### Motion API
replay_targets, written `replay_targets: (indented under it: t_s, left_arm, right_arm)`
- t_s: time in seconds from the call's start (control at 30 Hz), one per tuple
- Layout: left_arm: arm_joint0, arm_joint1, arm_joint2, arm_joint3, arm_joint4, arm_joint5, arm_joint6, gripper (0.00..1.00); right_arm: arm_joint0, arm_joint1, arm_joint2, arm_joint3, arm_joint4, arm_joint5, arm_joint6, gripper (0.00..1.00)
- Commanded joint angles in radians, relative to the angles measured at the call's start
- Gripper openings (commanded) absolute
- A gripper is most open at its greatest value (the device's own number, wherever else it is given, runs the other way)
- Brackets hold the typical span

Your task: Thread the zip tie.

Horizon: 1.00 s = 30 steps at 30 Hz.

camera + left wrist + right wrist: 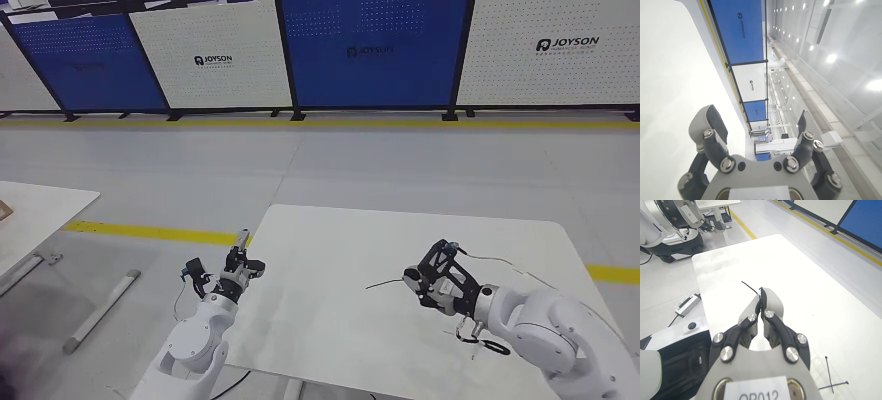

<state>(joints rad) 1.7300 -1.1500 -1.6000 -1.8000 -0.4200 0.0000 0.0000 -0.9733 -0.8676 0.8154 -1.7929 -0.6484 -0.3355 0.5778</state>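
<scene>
A thin black zip tie (749, 287) sticks out from the tips of my right gripper (760, 294), which is shut on it above the white table (791, 275). In the top view the zip tie (382, 285) points left from the right gripper (408, 280), over the table's middle. My left gripper (759, 117) stands open with nothing between its fingers. From above, the left gripper (240, 248) sits at the table's left edge, well apart from the tie.
Two more black zip ties (831, 381) lie crossed on the table behind the right gripper, seen from above as thin lines (495, 262). A second white table (40, 210) stands to the left. A grey box with a cable (686, 303) lies on the floor.
</scene>
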Motion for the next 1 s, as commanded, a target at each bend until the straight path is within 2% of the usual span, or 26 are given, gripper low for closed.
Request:
replay_targets:
  t_s: [0.0, 0.03, 0.17, 0.3, 0.5, 0.97]
  left_arm:
    - [0.0, 0.0, 0.0, 0.0, 0.0, 0.0, 0.0, 1.0]
    - [0.0, 0.0, 0.0, 0.0, 0.0, 0.0, 0.0, 1.0]
    - [0.0, 0.0, 0.0, 0.0, 0.0, 0.0, 0.0, 1.0]
    - [0.0, 0.0, 0.0, 0.0, 0.0, 0.0, 0.0, 1.0]
    - [0.0, 0.0, 0.0, 0.0, 0.0, 0.0, 0.0, 1.0]
    - [0.0, 0.0, 0.0, 0.0, 0.0, 0.0, 0.0, 1.0]
  right_arm:
    - [0.001, -0.002, 0.005, -0.001, -0.036, -0.005, -0.017, 0.0]
    - [0.001, -0.003, 0.005, -0.004, -0.063, -0.005, -0.034, 0.0]
    - [-0.001, 0.001, -0.012, -0.017, -0.309, -0.005, -0.192, 0.0]
    - [0.019, 0.013, -0.082, 0.004, -0.408, -0.005, -0.315, 0.0]
    - [0.108, 0.04, -0.215, 0.072, -0.463, -0.005, -0.444, 0.0]
    - [0.108, 0.04, -0.215, 0.072, -0.463, -0.005, -0.444, 0.0]
